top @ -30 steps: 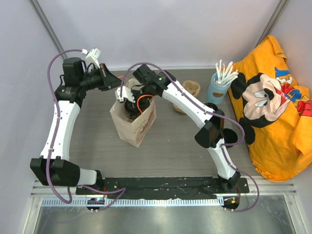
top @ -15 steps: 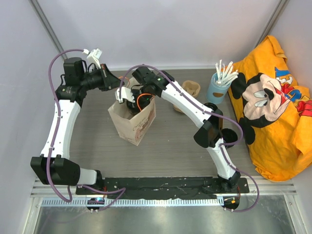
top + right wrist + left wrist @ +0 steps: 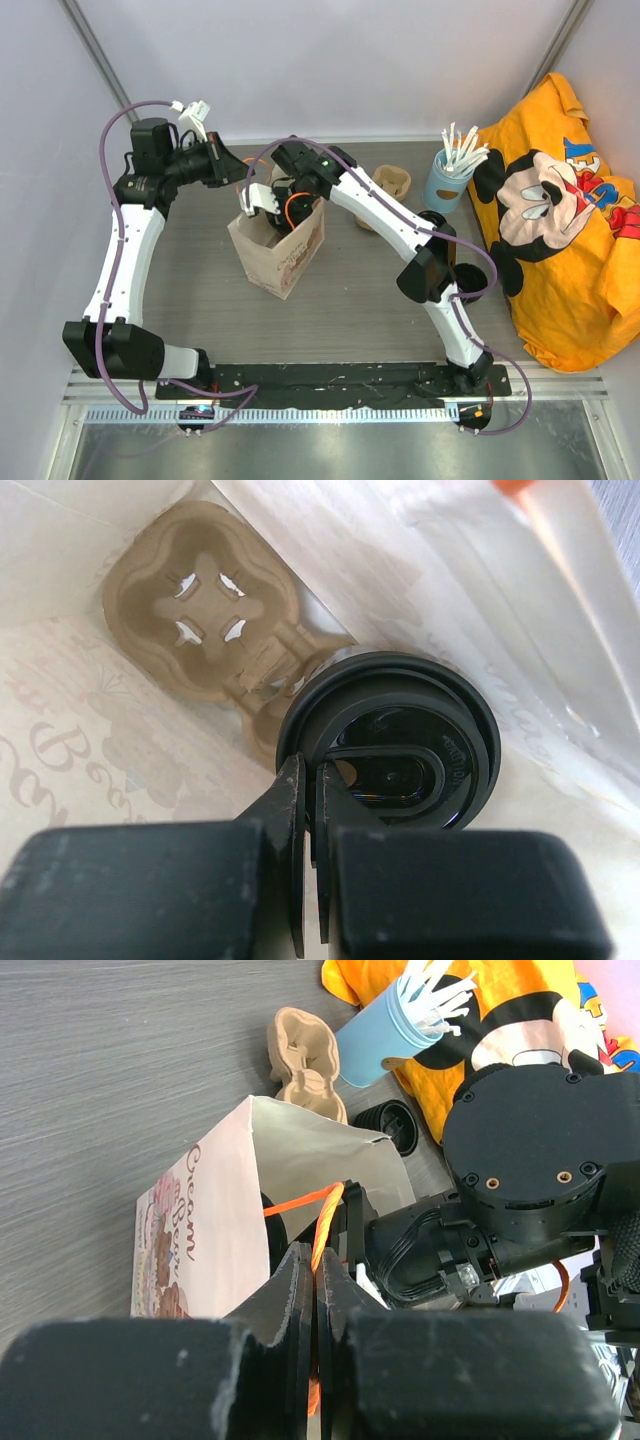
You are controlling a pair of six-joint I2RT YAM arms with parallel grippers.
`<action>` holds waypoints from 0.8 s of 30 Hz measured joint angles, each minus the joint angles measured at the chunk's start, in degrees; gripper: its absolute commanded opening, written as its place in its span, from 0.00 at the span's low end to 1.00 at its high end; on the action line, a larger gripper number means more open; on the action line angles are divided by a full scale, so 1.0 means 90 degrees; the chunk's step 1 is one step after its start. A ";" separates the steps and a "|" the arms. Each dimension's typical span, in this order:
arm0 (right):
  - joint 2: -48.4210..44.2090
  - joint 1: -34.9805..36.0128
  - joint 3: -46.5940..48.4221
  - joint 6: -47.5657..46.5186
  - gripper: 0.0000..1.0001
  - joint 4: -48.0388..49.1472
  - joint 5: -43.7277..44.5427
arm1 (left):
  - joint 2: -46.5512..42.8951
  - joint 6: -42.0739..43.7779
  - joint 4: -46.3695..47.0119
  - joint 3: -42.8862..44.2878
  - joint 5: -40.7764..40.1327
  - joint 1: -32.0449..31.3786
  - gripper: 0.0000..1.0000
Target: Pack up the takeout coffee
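Bag point(image 3: 285, 262) shifted slightly; right gripper point(image 3: 308, 768) stays clamped on the takeout coffee point(image 3: 410, 735) rim. Left gripper point(image 3: 315, 1262) still pinches its handle point(image 3: 327, 1210).

Left arm point(image 3: 125, 255): white shells, black joint housings.
Right arm point(image 3: 385, 212): same white and black, with a small green light point(image 3: 325, 157) on one joint.
Cables point(image 3: 104, 150): lilac, looping along both arms.
Left hand point(image 3: 315, 1265): matte black, grainy surface.
Right hand point(image 3: 308, 780): matte black, flat-sided.
Wrist housing point(image 3: 530, 1130): round, black, brass-coloured screw holes.
Base plate point(image 3: 350, 380): black strip, 6 o'clock of the overhead view.
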 measured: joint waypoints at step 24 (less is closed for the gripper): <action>0.0153 0.0024 0.0000 -0.0141 0.01 -0.0287 0.0121 | 0.0068 0.0010 -0.0024 0.0075 -0.0015 0.0000 0.05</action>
